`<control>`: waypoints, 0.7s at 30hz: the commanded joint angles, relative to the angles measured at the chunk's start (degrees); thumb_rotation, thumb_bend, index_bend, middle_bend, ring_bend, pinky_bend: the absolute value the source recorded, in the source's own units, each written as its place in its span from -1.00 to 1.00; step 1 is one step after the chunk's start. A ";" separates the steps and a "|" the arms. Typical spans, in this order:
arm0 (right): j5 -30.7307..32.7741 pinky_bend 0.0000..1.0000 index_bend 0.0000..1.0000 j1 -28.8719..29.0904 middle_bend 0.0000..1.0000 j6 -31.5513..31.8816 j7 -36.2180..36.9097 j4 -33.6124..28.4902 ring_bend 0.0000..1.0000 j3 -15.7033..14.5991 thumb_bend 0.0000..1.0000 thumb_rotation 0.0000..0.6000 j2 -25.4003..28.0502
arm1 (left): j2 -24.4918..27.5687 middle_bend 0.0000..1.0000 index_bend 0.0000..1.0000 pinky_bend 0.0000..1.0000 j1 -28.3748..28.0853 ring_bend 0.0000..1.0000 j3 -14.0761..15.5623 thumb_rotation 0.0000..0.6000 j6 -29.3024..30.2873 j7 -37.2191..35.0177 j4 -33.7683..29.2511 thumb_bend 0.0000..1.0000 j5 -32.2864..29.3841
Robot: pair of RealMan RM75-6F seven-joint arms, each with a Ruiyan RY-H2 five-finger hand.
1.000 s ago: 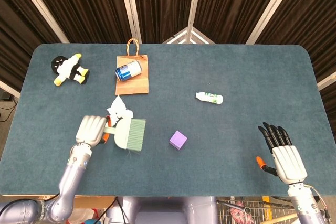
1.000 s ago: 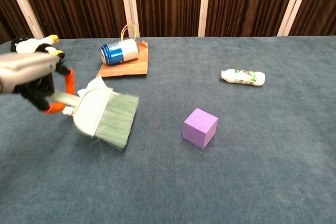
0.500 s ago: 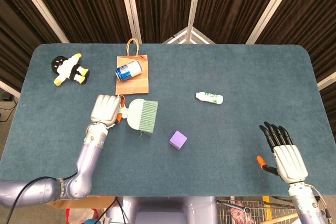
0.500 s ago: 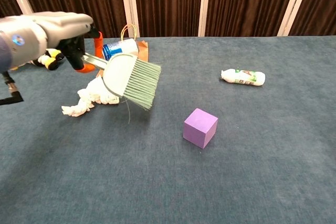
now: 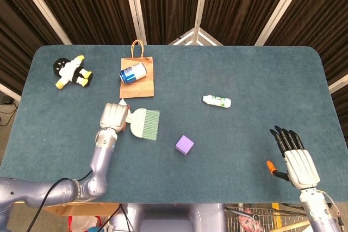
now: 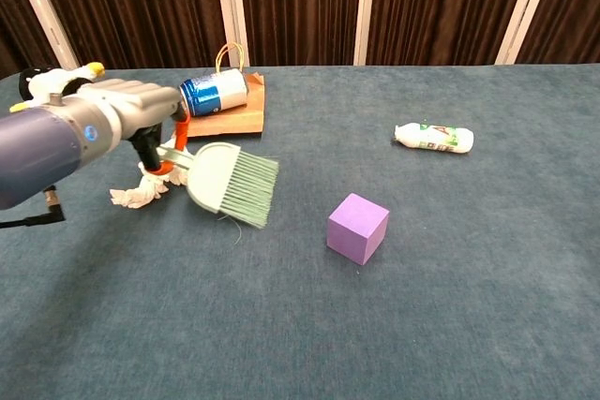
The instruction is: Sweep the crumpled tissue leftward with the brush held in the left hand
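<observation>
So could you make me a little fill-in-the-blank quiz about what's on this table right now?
1. The left hand holds a ____ with green bristles.
2. The blue can lies on a brown paper ____.
3. The cube is ____ in colour.
4. The tissue lies on the ____ side of the brush in the chest view.

Missing words: brush; bag; purple; left

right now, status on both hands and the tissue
Left hand grips the green-bristled brush. Right hand open, idle. Crumpled white tissue left of the bristles, beneath the left hand. Nothing blocking leftward.
</observation>
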 commanded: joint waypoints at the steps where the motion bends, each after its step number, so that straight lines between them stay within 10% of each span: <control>1: -0.23 -1.00 -1.00 0.01 -1.00 0.05 -0.15 0.01 -1.00 -0.08 -0.31 1.00 -0.03 | 3.37 1.00 0.65 1.00 2.32 1.00 1.95 1.00 1.16 -1.02 -0.68 0.53 0.22; 10: -1.27 -1.00 -1.00 -0.18 -1.00 0.79 -1.28 -0.17 -1.00 -0.35 -0.31 1.00 -0.25 | 17.40 1.00 0.65 1.00 10.72 1.00 6.86 1.00 2.91 -8.04 -3.64 0.53 4.13; 21: -1.25 -1.00 -1.00 -0.06 -1.00 0.63 -2.05 -0.26 -1.00 -0.29 -0.31 1.00 -0.55 | 26.71 1.00 0.65 1.00 12.30 1.00 2.27 1.00 1.54 -18.07 -7.80 0.53 8.20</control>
